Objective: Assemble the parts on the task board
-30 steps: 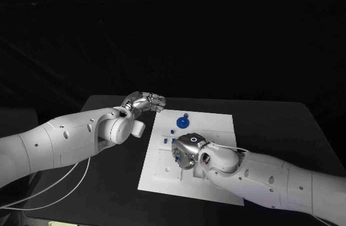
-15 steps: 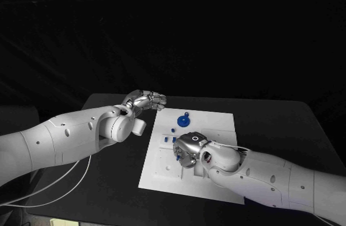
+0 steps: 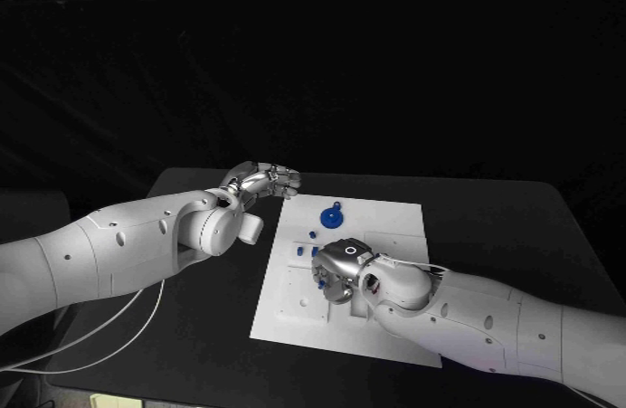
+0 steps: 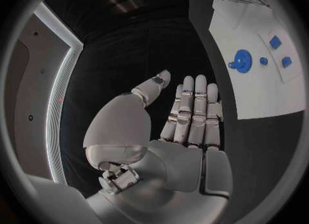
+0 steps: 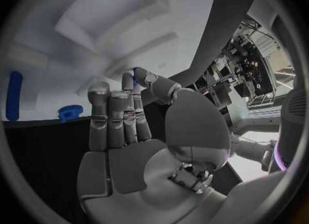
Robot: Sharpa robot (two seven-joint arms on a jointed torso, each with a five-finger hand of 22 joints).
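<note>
The right hand [image 3: 336, 268] lies low over the middle of the task board [image 3: 392, 222], fingers curled and close together, a small blue part [image 5: 138, 75] pinched between thumb and fingertip. Just beyond sit small blue parts [image 3: 308, 246] and a blue gear [image 3: 330, 218], then the left hand [image 3: 262, 183], empty with fingers extended side by side, above the black surface [image 3: 516, 222] at the board's far left corner

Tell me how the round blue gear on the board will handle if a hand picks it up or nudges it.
The blue gear looks like a small moulded piece, so probably stiff and light. It lies flat on the task board, so a nudge would likely slide it rather than roll it. Its toothed rim should offer fingertips some purchase.
</note>
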